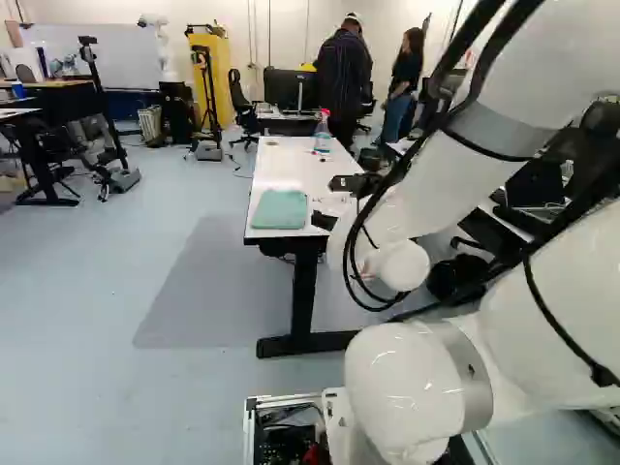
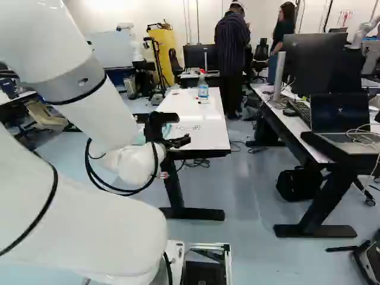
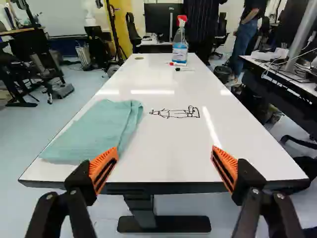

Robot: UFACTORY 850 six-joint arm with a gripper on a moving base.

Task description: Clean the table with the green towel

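Green towel (image 3: 99,129) on white table (image 3: 163,148), open hand (image 3: 164,166) nearby

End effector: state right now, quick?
End effector: open, fingers wide apart, nothing held; the green towel lies on the table.

You have one white table (image 3: 163,158), and on it you can count one green towel (image 3: 91,133), one spray bottle (image 3: 180,48), two markers (image 3: 178,64), one small round object (image 3: 139,58) and one line drawing (image 3: 178,113).
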